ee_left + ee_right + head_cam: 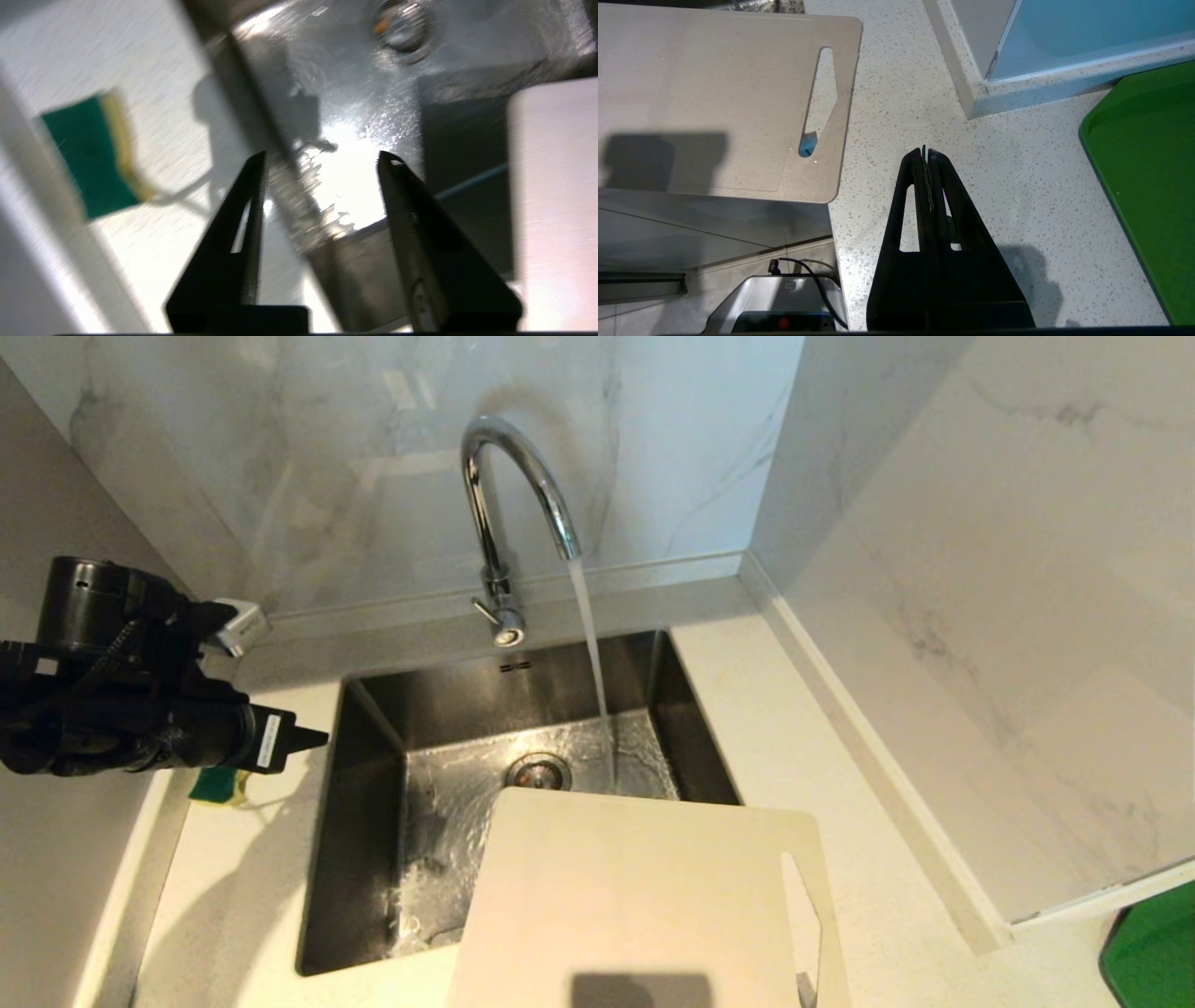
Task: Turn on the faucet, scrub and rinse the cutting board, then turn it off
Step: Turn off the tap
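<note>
Head view: the faucet (515,504) is on, water falling from its spout into the sink (373,821) near the drain (539,771). So the first step looks done. The board (644,896) lies flat on the desk (794,728), its far edge hanging over the sink's near rim, its handle slot toward my right. It is not under the stream, and I see no wet on it, so I judge the scrubbing and rinsing not yet begun, and the shutting-off after that.

The sponge (217,787) sits on the desk just left of the sink, untouched. My left hand (313,739) hovers well above the sink's left rim, to the right of the sponge; in the left wrist view its fingers (247,210) stand apart with nothing between them. They are closing on nothing, so I am not fetching the sponge just now.

My right hand (926,156) is parked over bare desk right of the board, fingers pressed together, empty. A green tray (1148,186) lies further right.
</note>
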{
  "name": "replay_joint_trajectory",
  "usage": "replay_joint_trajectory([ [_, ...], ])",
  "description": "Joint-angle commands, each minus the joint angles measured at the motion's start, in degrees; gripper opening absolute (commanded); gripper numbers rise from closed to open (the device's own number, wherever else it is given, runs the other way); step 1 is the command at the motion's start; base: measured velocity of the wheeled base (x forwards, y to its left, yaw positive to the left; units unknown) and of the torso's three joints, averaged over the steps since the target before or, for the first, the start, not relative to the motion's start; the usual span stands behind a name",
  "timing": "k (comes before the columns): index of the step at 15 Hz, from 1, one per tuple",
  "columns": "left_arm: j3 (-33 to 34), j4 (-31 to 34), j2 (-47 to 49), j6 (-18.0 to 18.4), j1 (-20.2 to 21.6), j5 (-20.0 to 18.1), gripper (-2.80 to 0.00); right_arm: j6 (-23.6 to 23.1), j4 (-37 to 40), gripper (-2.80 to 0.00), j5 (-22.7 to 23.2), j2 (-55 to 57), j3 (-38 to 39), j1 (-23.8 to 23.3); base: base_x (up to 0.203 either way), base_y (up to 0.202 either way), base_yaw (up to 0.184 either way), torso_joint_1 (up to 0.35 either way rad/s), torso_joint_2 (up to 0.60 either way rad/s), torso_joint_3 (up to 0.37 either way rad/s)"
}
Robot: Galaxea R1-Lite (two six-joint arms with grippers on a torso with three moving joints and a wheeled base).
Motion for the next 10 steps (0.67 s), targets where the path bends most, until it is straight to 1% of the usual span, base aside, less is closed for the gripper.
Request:
replay_joint_trajectory([
  [1, -3.45, 0.0, 2.35, -0.75, -2.96, 0.08, -2.8, -0.01, 0.03, -2.8, 0.02, 0.06, 0.01, 0.0, 0.0, 0.0, 0.0, 0.0, 0.0, 0.0],
  [6, -17.2, -0.02, 13.39, -3.14, -5.16, 0.05, -2.8, -0.01, 0.03, -2.8, 0.02, 0.08, 0.01, 0.0, 0.0, 0.0, 0.0, 0.0, 0.0, 0.0],
  [8, -24.08, 0.13, 17.52, -5.32, -6.4, -0.12, -2.8, -0.01, 0.03, -2.8, 0.06, 0.03, 0.01, 0.0, 0.0, 0.0, 0.0, 0.0, 0.0, 0.0],
  [10, -28.89, 0.92, 20.34, -6.92, -8.5, -0.24, -2.8, -0.01, 0.03, -2.8, 0.02, 0.02, 0.01, 0.0, 0.0, 0.0, 0.0, 0.0, 0.0, 0.0],
])
